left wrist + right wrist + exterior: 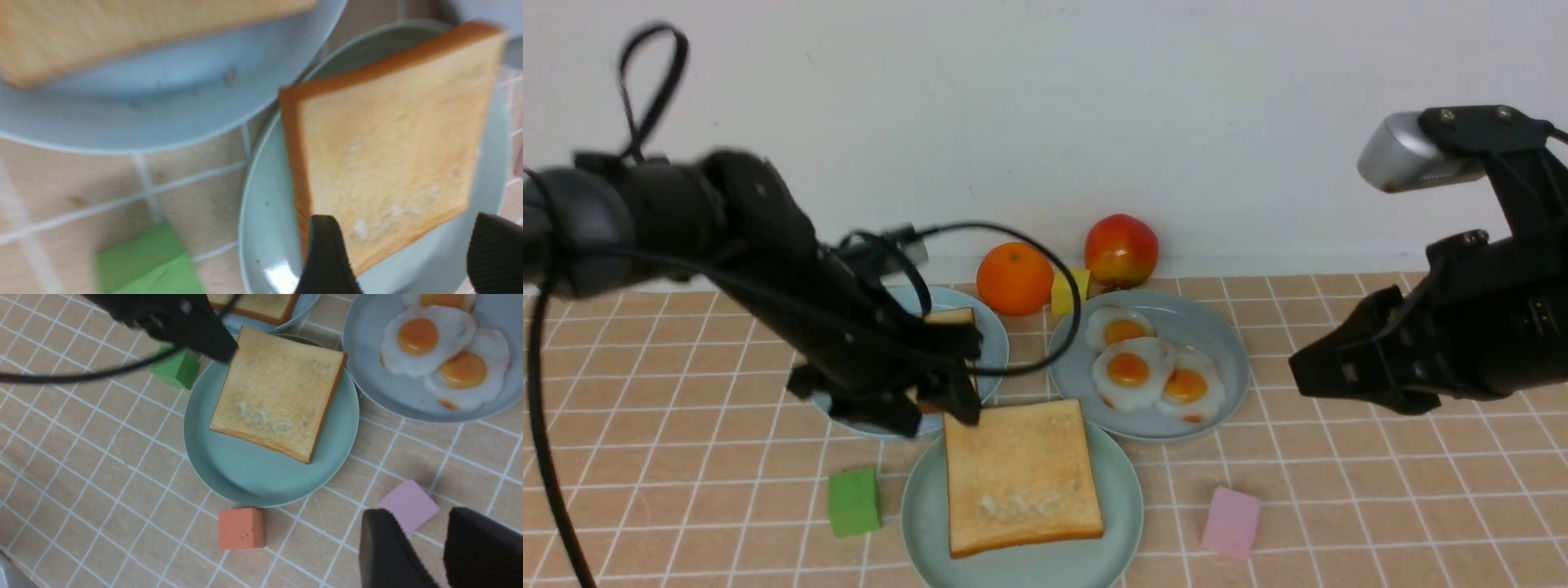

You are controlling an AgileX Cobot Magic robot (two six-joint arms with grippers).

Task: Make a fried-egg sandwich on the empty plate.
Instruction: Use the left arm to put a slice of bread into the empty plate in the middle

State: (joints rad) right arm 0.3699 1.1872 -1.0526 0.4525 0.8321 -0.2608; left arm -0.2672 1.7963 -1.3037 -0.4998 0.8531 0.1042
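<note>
The mint-green plate point(1017, 567) is set on the desk point(1307, 506), and one slice of toast point(1021, 482) is carried by it, laid flat side up, with its far edge reaching the plate's rim. Pale patches are seen on the toast's golden face.

Behind the mint-green plate and to its left, a sky-blue plate point(996, 343) is placed; another slice of toast point(956, 316) is held on it, partly hidden by the left arm. Behind and to the right, three fried eggs point(1129, 370) are gathered, overlapping, on a grey-blue plate point(1233, 367).

The left pincer point(404, 245) is held spread near the toast on the mint-green plate, with nothing pinched. The right pincer point(423, 516) is also spread and empty, well to the right of that plate.

A green block point(854, 502) is found just left of the mint-green plate, a pink block point(1232, 523) to its right, and a coral block point(241, 528) just beside it. Farther behind it, an orange point(1014, 278), a yellow block point(1069, 291) and a red fruit point(1121, 249) are lined up.
</note>
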